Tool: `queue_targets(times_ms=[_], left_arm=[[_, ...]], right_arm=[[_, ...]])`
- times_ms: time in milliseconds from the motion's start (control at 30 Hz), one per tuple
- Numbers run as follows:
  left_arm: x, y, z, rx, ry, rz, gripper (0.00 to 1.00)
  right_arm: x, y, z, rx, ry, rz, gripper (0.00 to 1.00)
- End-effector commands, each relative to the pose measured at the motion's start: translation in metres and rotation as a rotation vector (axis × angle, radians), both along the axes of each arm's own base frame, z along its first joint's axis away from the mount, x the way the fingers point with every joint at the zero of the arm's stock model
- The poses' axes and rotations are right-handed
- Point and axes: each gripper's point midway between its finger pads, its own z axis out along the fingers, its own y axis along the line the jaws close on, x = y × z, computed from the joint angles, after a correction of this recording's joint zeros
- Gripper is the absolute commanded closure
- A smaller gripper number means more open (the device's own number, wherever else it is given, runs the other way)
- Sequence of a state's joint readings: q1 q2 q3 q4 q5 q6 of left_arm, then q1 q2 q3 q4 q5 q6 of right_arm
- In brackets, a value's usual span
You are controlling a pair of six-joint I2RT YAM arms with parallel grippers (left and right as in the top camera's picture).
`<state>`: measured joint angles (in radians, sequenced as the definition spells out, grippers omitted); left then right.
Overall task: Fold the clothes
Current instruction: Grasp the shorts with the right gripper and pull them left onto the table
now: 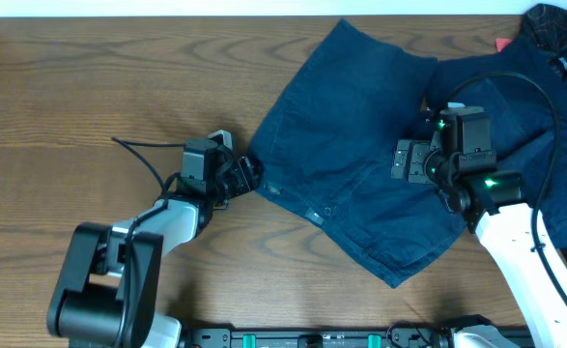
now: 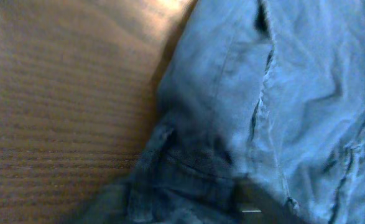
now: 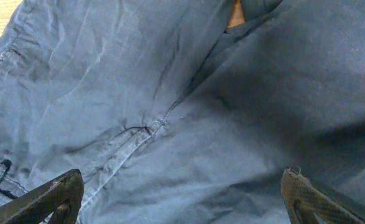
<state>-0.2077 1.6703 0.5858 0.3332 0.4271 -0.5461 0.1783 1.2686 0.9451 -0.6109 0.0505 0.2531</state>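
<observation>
The left pincer (image 1: 247, 174) is resting at the edge of the spread navy garment (image 1: 351, 164) — whether it is clamped on the cloth, I cannot tell. The right pincer (image 1: 401, 160) is hovering with its fingers wide apart, that garment lying directly beneath it; the heaped clothes (image 1: 553, 58) are lying behind it.

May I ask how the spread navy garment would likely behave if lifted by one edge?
Probably floppy: the garment lies flat with soft creases, so a lifted edge should sag. Pushed, it would likely bunch rather than slide whole across the wooden table.
</observation>
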Motion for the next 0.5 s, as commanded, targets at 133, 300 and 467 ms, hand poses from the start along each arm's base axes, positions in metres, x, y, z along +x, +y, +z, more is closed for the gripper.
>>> queue_targets(times_ms=[133, 300, 467], left_arm=[[0.041, 0.024, 0.030, 0.026, -0.171, 0.098, 0.94], [0.106, 0.098, 0.107, 0.122, -0.418, 0.276, 0.94], [0.143, 0.174, 0.173, 0.180, -0.502, 0.436, 0.27]], right_arm=[[0.000, -0.003, 0.005, 0.000, -0.013, -0.012, 0.02], [-0.001, -0.003, 0.004, -0.001, -0.006, -0.012, 0.02], [-0.001, -0.003, 0.004, -0.001, -0.005, -0.011, 0.01]])
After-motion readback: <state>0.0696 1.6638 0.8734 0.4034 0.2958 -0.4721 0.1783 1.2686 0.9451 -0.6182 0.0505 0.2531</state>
